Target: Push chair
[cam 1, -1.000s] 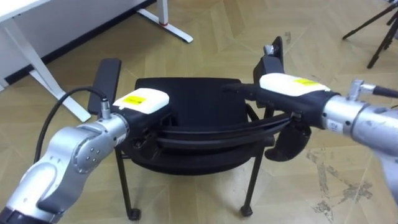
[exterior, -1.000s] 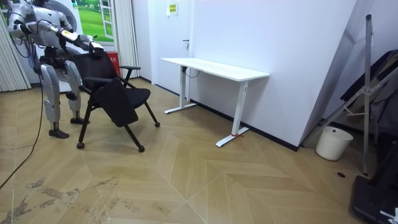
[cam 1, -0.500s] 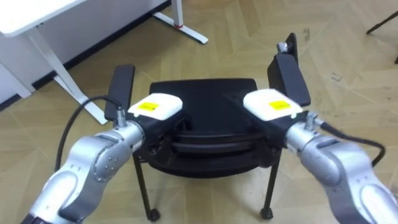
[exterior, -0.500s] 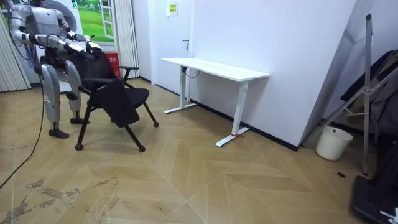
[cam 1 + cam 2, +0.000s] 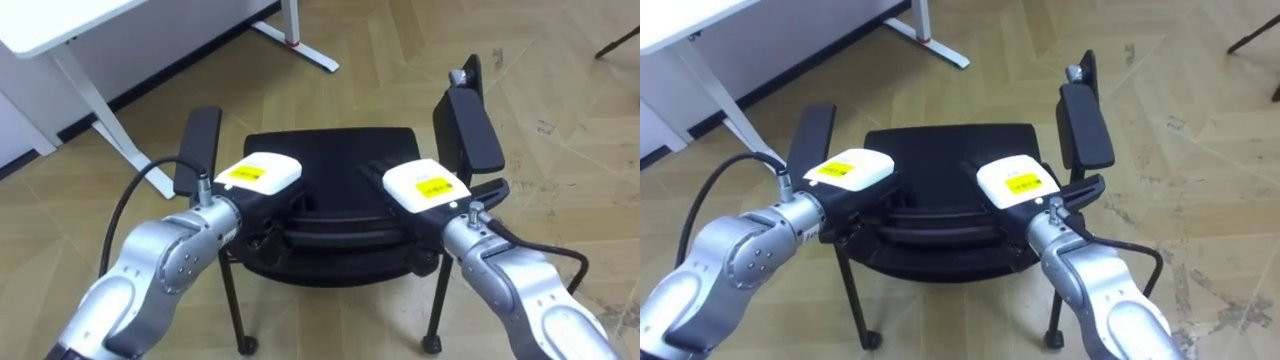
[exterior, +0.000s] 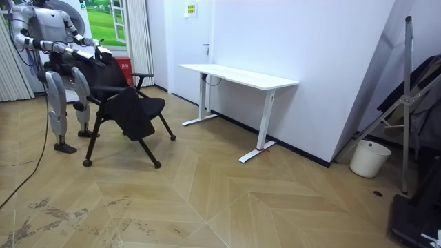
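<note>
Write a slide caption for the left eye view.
Robot's left hand and right hand on the backrest of a black armed chair, near a white desk.

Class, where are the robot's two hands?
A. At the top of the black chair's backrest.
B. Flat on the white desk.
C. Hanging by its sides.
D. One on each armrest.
A: the left hand and the right hand both sit at the top of the backrest of the black wheeled chair, between its armrests.
</note>
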Tool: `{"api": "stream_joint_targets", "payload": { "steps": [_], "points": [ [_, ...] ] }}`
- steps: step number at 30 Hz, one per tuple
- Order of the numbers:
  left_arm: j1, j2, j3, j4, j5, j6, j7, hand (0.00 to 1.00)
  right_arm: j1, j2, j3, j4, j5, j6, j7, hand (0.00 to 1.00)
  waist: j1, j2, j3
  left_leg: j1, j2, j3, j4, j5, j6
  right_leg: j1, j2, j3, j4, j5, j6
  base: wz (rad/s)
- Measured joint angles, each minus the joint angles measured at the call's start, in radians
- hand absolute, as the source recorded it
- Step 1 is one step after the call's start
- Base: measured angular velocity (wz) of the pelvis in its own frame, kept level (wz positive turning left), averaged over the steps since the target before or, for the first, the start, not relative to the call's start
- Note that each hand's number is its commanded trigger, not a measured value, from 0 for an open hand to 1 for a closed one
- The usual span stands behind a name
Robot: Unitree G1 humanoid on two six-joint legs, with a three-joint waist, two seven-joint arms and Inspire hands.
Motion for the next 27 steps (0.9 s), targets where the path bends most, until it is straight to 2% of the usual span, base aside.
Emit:
{"api": "stream_joint_targets", "payload": {
  "steps": [2,3,4,5,11,12,17,20,27],
  "points": [
    [-0.011,0.002,-0.002,0.0,0.0,0.0,-0.011,1.0,0.0,0.0,0.0,0.021,-0.004,-0.007,-0.041,0.0,-0.001,0.0,0.0003,-0.006,0.0,-0.004,0.004,0.0,0.0,0.0,0.0,-0.006,-0.002,0.0,0.0,0.08],
    [-0.015,0.003,-0.002,0.0,0.0,0.0,-0.016,1.0,0.0,0.0,0.0,0.036,-0.01,-0.015,-0.072,0.39,-0.002,0.001,0.0004,-0.013,0.0,-0.005,0.012,-0.002,0.002,-0.001,0.0,-0.009,-0.002,0.0,0.0,0.09],
    [-0.016,0.003,-0.002,0.0,0.0,-0.001,-0.016,1.0,0.0,-0.001,-0.001,0.039,-0.011,-0.017,-0.084,0.61,-0.002,0.001,0.0008,-0.015,0.0,-0.005,0.014,-0.002,0.002,-0.001,0.0,-0.011,-0.003,0.0,0.0,0.08],
    [-0.017,0.005,-0.002,0.0,0.0,-0.002,-0.016,1.0,0.0,-0.001,-0.001,0.049,-0.014,-0.022,-0.106,1.0,-0.003,0.002,0.0011,-0.017,0.0,-0.005,0.016,-0.002,0.003,-0.001,0.0,-0.017,-0.003,0.0,-0.001,0.05],
    [-0.025,0.018,-0.002,0.0,0.0,-0.003,-0.016,1.0,-0.002,-0.006,0.0,0.102,-0.013,-0.072,-0.213,1.0,-0.006,0.01,0.0064,-0.019,0.001,-0.004,0.016,-0.003,0.003,-0.001,-0.001,-0.029,-0.003,0.001,-0.002,0.02],
    [-0.027,0.022,-0.002,0.0,0.0,-0.004,-0.016,1.0,-0.004,-0.013,0.0,0.113,-0.011,-0.09,-0.231,1.0,-0.006,0.012,0.0074,-0.019,0.001,-0.003,0.016,-0.003,0.003,-0.001,-0.001,-0.029,-0.003,0.001,-0.002,0.0],
    [-0.039,0.032,-0.006,0.0,-0.001,-0.01,-0.016,1.0,-0.004,-0.049,0.001,0.121,-0.008,-0.132,-0.287,1.0,-0.002,0.022,0.0138,-0.022,0.001,-0.002,0.016,-0.003,0.003,-0.003,-0.002,-0.032,-0.003,0.001,-0.002,0.0],
    [-0.053,0.045,-0.019,0.001,0.0,-0.012,-0.016,1.0,-0.004,-0.057,0.007,0.13,-0.009,-0.14,-0.324,1.0,0.0,0.025,0.0155,-0.024,0.001,-0.002,0.016,-0.003,0.003,-0.004,-0.002,-0.034,-0.003,0.001,-0.001,0.0],
    [-0.061,0.051,-0.022,0.001,0.0,-0.016,-0.016,1.0,-0.004,-0.057,0.019,0.146,-0.037,-0.143,-0.395,1.0,0.0,0.027,0.0146,-0.033,0.001,-0.002,0.025,-0.003,0.003,-0.006,-0.002,-0.038,-0.004,0.001,-0.001,0.02]
  ]
}}
